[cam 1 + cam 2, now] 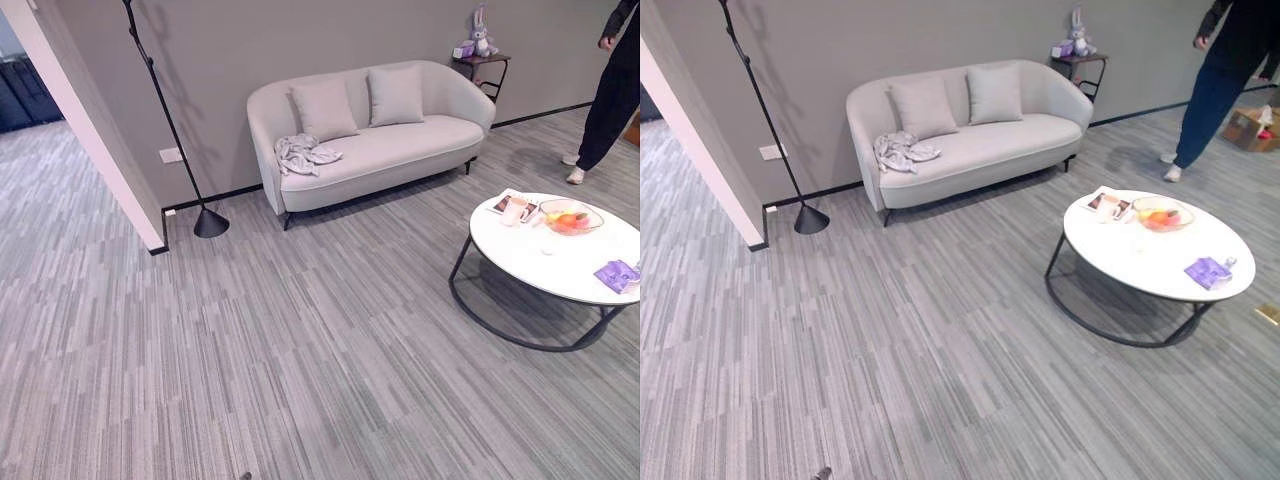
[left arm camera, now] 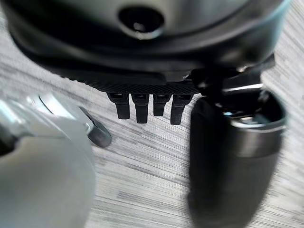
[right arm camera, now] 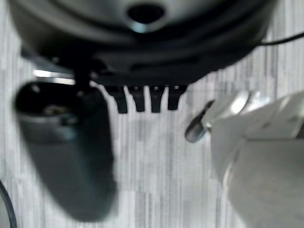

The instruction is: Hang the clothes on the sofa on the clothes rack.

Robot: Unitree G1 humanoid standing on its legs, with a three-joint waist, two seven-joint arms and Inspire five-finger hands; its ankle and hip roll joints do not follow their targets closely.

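Grey clothes (image 1: 303, 154) at sofa (image 1: 400, 150) edge; left hand (image 2: 147, 102), right hand (image 3: 142, 97) relaxed, empty.

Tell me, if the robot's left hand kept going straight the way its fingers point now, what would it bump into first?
Probably just the grey striped carpet floor. In the left wrist view the left hand hangs with straight fingers aimed down at it, holding nothing, and the way looks free, though depth is hard to judge.
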